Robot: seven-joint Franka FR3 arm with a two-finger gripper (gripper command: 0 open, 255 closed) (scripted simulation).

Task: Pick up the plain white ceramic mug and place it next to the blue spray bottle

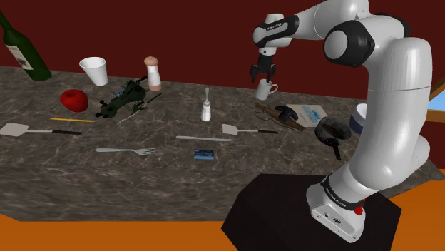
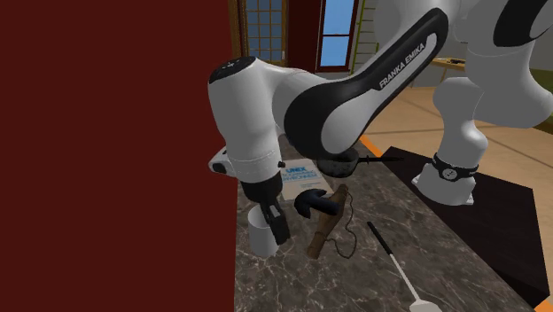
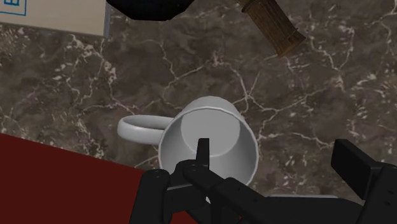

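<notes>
The shoulder camera sits high beside the stand (image 1: 299,214), well back from the mug (image 1: 265,90). It looks down over the full length of the desk (image 1: 178,160) toward the red wall (image 1: 178,28) behind the mug. The second exterior camera stands close to the mug at the wall side of the desk and faces past the mug toward the stand. The wall covers everything to that view's left of the mug. The wrist camera rides on the hand (image 3: 273,156), very near above the mug, looking down into its mouth. All three views share the mug, the desk around it and the brown wooden stick (image 3: 273,25) near the mug.
</notes>
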